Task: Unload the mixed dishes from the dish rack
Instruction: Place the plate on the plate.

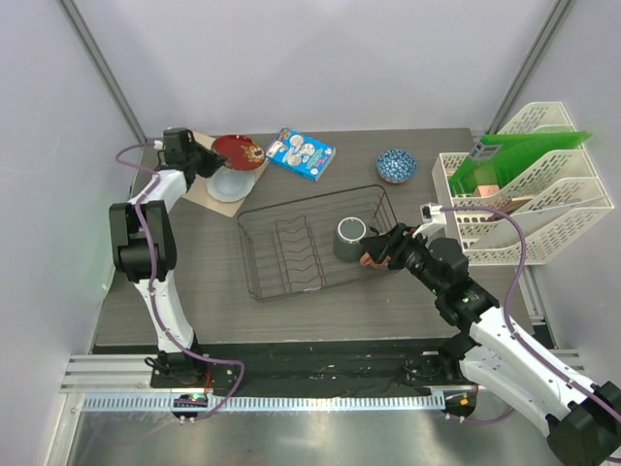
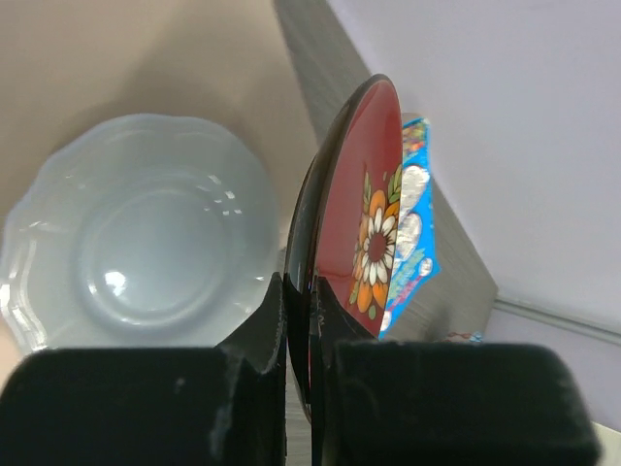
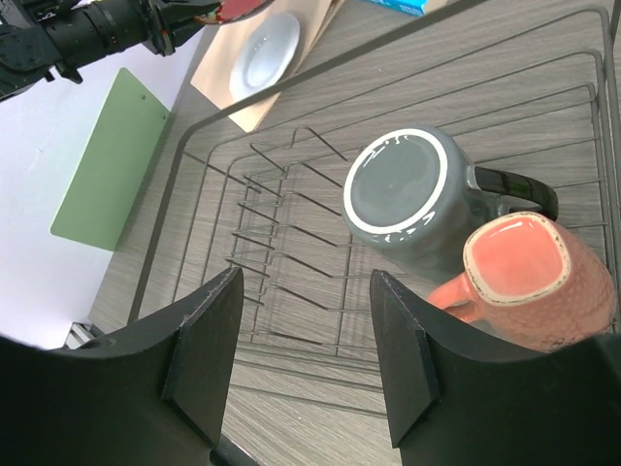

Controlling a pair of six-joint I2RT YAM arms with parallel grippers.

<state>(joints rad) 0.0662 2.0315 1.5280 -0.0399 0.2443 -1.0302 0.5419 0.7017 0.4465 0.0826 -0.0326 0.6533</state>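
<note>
Dishes are seen spread over the table in the top view. The dish rack [image 1: 291, 254] lies at the centre, with the dark grey mug [image 1: 349, 238] inside its right end and the pinkish-brown mug [image 1: 368, 259] just beside it, lower right. The right gripper [image 1: 381, 250] is held low over the pinkish-brown mug. At the upper left, the red plate [image 1: 238, 150] is held by the left gripper [image 1: 209, 157] above a pale plate [image 1: 229, 184] that lies on a tan mat [image 1: 199, 194]. The blue packet [image 1: 301, 154] and the patterned bowl [image 1: 396, 165] lie on the table beyond the rack, and the white file organiser [image 1: 543, 209] stands at the right.

In the left wrist view, the red plate [image 2: 364, 223] is pinched on edge, upright, between the two fingers [image 2: 254, 340]. The pale plate [image 2: 136, 233] is seen at the left and the blue packet [image 2: 417, 233] behind, at the right.

In the right wrist view, the jaws are spread wide with nothing between the fingers [image 3: 209, 349]. Inside the rack [image 3: 281, 252], the dark grey mug [image 3: 408, 194] is seen at centre right, its pale-ringed round end turned to the camera. The pinkish-brown mug [image 3: 529, 282] is right against it at the lower right.
</note>
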